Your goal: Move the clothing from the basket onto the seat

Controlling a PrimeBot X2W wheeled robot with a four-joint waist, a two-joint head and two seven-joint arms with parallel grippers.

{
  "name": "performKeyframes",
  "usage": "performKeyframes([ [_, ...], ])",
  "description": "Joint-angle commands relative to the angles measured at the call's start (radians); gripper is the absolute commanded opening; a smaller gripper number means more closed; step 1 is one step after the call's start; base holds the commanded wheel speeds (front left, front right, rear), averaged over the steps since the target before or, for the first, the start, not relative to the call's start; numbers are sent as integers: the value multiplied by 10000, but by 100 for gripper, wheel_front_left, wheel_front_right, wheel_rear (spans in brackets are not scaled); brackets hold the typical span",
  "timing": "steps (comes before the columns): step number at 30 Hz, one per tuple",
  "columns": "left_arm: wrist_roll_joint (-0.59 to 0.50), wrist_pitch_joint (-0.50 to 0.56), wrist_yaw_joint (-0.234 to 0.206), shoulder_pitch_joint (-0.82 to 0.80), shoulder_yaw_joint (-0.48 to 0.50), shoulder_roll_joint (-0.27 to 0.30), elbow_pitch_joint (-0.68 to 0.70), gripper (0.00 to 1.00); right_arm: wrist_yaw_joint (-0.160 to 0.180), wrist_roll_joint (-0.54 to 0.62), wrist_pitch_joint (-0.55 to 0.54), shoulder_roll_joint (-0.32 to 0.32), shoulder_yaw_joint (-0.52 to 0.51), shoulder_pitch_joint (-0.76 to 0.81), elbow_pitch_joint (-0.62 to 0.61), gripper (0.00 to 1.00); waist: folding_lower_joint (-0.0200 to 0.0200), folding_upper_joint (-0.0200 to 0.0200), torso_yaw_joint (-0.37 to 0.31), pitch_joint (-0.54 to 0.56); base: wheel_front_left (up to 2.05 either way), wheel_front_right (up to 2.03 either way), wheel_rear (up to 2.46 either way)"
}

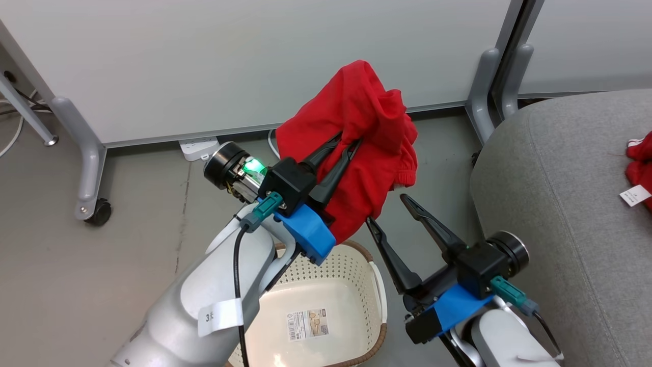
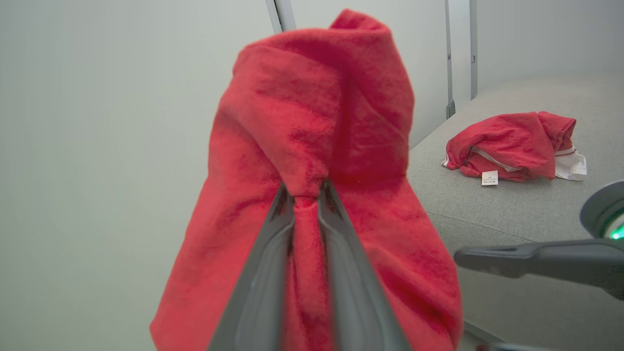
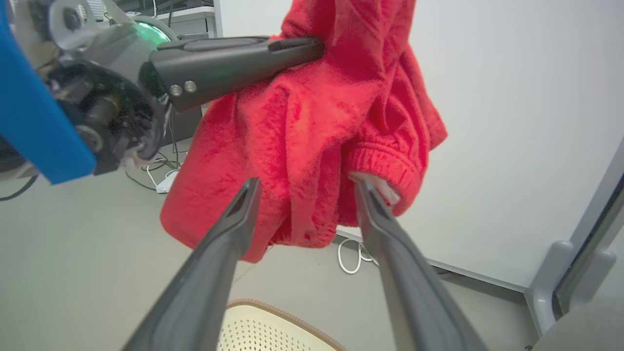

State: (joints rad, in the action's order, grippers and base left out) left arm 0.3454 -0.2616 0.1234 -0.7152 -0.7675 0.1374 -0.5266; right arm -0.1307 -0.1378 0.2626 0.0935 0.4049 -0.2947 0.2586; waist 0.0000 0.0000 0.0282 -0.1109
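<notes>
The left gripper [image 1: 350, 140] pinches a fold of the plain red garment [image 1: 356, 102] between nearly closed fingers, holding it in the air above the far rim of the cream basket [image 1: 378, 285]. The right gripper [image 1: 387, 209] stands spread wide with nothing in it, just beside the hanging hem. The other red garment [image 2: 512, 146], with its white tag [image 2: 489, 177], lies crumpled on the grey seat [image 1: 560, 204].

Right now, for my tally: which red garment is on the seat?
The white-tagged garment, on the grey seat; the plain red garment hangs from the left gripper.
</notes>
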Motion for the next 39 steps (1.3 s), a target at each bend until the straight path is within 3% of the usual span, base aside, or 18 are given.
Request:
performKeyframes([
  [1, -43, -50, 18, -123, -3, -39, 12, 0, -1, -46, 36, -53, 106, -249, 137, 100, 0, 0, 46, -51, 0, 0, 0],
  [15, -190, -50, 88, -244, -73, -231, 62, 0, -1, -274, 34, -351, 349, -1738, 1279, 100, 0, 0, 281, -316, 0, 0, 0],
  [17, -195, -50, 84, -244, -77, -244, 60, 0, -1, -326, 34, -375, 336, -1801, 1361, 26, 0, 0, 296, -329, 0, 0, 0],
  [18, -195, -50, 84, -244, -77, -244, 60, 0, -1, -326, 34, -375, 336, -1801, 1361, 26, 0, 0, 296, -329, 0, 0, 0],
  [19, -198, -50, 87, -250, -77, -248, 51, 0, -1, -343, 34, -385, 349, -1828, 1404, 0, 0, 0, 302, -332, 0, 0, 0],
  [39, -130, -50, 70, -251, -151, -214, 48, 0, -1, -430, 34, -429, 424, -1926, 1580, 0, 0, 0, 314, -307, 0, 0, 0],
])
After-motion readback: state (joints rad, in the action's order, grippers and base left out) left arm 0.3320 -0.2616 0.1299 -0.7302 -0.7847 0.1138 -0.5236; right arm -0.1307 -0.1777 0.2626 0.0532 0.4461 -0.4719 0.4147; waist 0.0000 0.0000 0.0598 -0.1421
